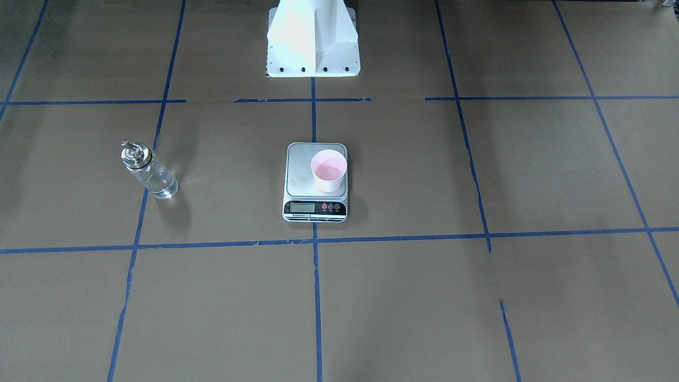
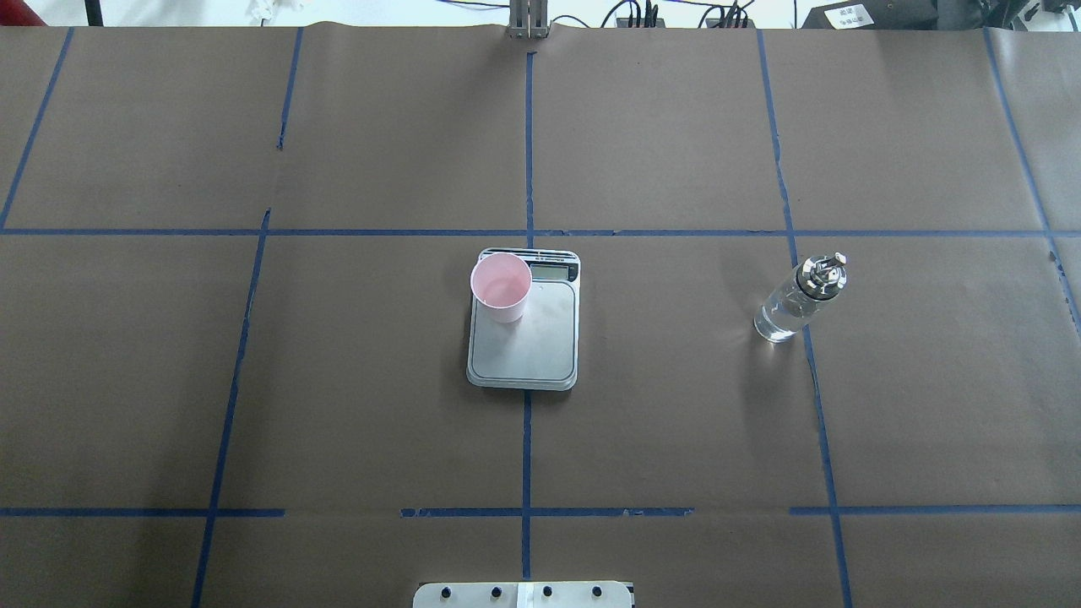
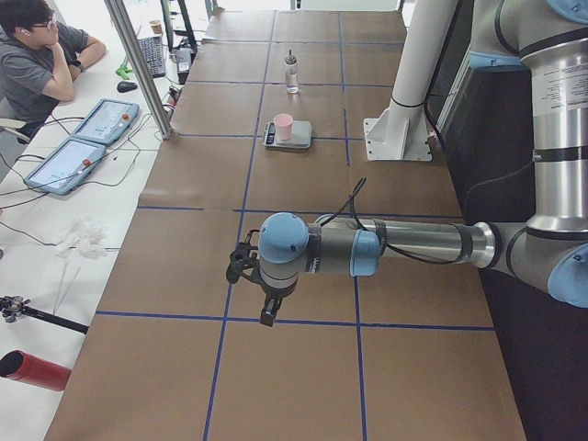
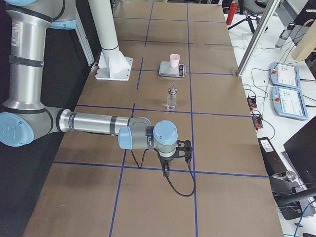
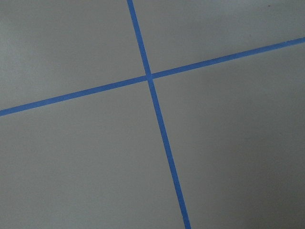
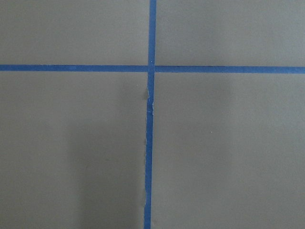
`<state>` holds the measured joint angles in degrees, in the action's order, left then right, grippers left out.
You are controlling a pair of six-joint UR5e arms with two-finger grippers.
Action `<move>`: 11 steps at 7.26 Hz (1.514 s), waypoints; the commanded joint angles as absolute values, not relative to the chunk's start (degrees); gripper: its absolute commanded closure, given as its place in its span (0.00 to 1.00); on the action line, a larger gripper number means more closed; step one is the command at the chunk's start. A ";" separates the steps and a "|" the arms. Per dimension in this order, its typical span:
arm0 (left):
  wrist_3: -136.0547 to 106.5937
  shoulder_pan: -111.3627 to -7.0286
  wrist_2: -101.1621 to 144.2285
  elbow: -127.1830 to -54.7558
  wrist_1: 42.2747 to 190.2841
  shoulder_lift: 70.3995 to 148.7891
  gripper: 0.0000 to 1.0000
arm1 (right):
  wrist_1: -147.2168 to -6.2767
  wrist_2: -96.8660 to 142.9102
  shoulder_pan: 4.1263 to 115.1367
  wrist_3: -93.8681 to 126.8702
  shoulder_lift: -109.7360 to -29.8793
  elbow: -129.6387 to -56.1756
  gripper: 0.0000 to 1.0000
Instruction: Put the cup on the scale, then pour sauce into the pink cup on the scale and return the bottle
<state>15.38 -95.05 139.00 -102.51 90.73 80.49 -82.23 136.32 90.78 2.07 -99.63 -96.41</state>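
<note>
Overhead exterior is showing the cup (image 2: 501,285) sitting on the scale (image 2: 532,355), the bottle (image 2: 798,297) standing toward the tabletop's (image 2: 676,422) right edge; whether the left claw (image 3: 267,318) and right claw (image 4: 165,172) are apart cannot be told.

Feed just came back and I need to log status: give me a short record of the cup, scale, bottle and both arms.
cup: upright on the scale, at the platform corner by the display, robot's left side
cup contents: glossy inside, maybe some liquid; unsure
scale: mid table, display unreadable
bottle: upright on the table, robot's right, apart from the scale, not held
left arm: over bare table, far from all three
right arm: likewise, on its own side
jaws: open or shut cannot be told
</note>
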 commanded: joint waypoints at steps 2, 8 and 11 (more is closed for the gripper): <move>15.38 -94.92 139.30 -105.90 90.79 79.72 0.00 | -82.00 135.88 90.79 2.02 -102.65 -96.42 0.00; 15.29 -94.66 138.87 -105.03 90.79 77.44 0.00 | -81.74 129.73 90.70 2.72 -104.06 -99.05 0.00; 15.38 -94.66 138.69 -105.38 90.79 75.76 0.00 | -82.44 129.73 90.70 2.73 -103.01 -98.44 0.00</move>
